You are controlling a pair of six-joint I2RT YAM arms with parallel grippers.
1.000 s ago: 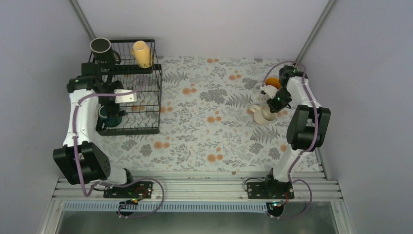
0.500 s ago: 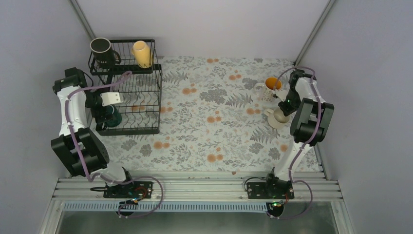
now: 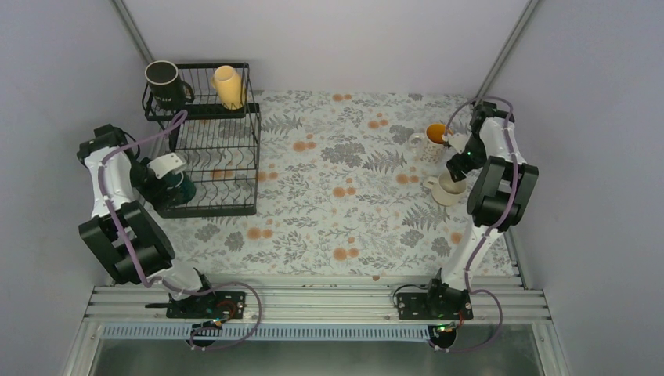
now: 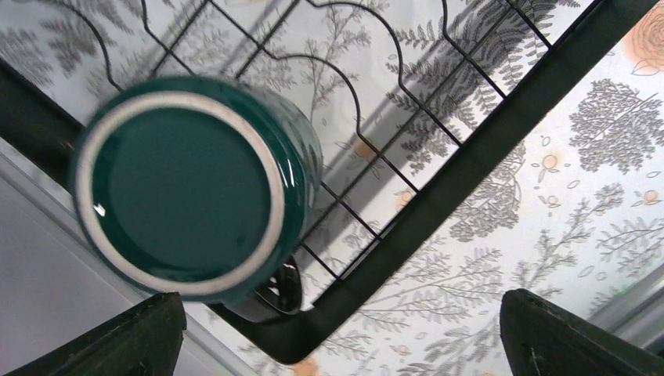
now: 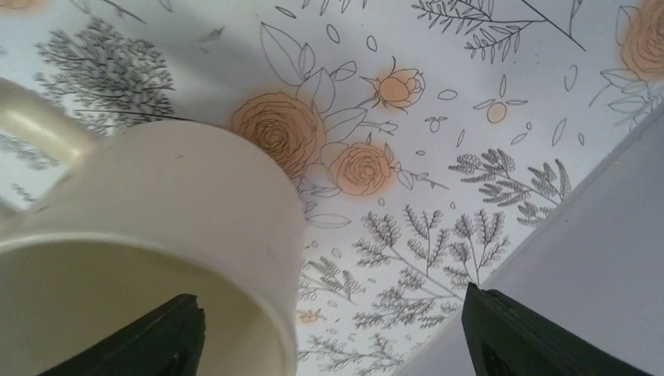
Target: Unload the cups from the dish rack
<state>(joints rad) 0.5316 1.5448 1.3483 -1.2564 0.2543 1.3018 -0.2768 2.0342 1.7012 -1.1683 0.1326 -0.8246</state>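
Dark green mug (image 4: 188, 184), at the dish rack's (image 4: 485, 149) near-left corner, looks glazed, rigid and probably slippery; pinch its wall. Left gripper (image 4: 342, 301) and right gripper (image 5: 333, 309) gape wide.

Rack (image 3: 227, 153) at far left of counter (image 3: 337, 204); two cups at right.
Upper shelf (image 3: 196, 112) carries shelf mug (image 3: 162, 77) left of tumbler (image 3: 228, 86); lower mug (image 4: 188, 180) sits in the rack's near-left corner. At right, cup (image 3: 435, 135) stands behind right mug (image 3: 442, 192).
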